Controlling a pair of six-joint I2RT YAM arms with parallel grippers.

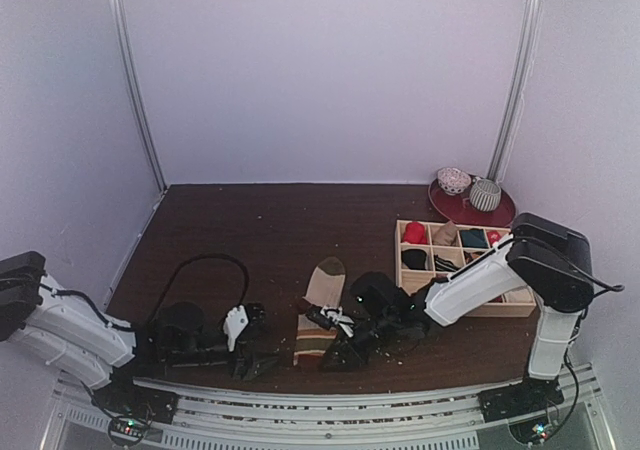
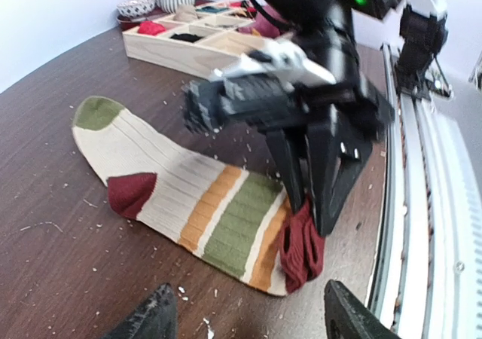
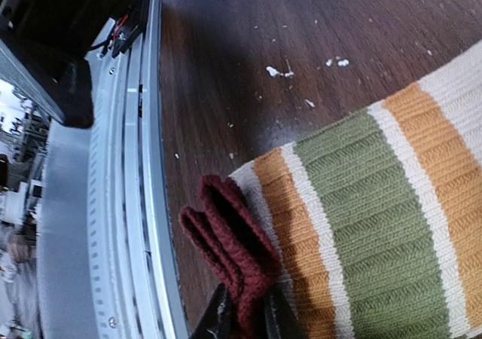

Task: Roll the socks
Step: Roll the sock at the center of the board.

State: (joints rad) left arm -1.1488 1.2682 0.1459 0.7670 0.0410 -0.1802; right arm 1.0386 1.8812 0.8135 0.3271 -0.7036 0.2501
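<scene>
Right gripper (image 2: 307,211) is found pressed together on the dark red cuff (image 2: 300,250) of the striped sock (image 2: 188,196); its two fingers come down steeply from above and pinch the cuff's folded edge, which is bunched and lifted slightly off the table (image 2: 45,279); the right wrist view confirms wool clamped between the fingers (image 3: 220,320).

We record the sock lying flat and stretched out otherwise; cream ribbed body, green toe, dark red heel, orange and green bands near the cuff; in the overhead view the toe points toward the far side and the cuff toward the near edge, close to the metal rail (image 2: 422,203); the sock thus extends away from the right gripper, which sits at its near end.

Left gripper (image 2: 252,316) stands with jaws spread wide; it holds nothing; its fingertips (image 2: 162,313) sit low over the table just beside the cuff end, apart from the fabric, facing the right gripper across the cuff.

We note pale crumbs scattered on the dark wood; a wooden compartment tray (image 2: 173,53) stands well beyond the toe, on the right arm's side, with small rolled bundles inside; a red plate (image 1: 470,210) behind it carries two patterned dishes.
</scene>
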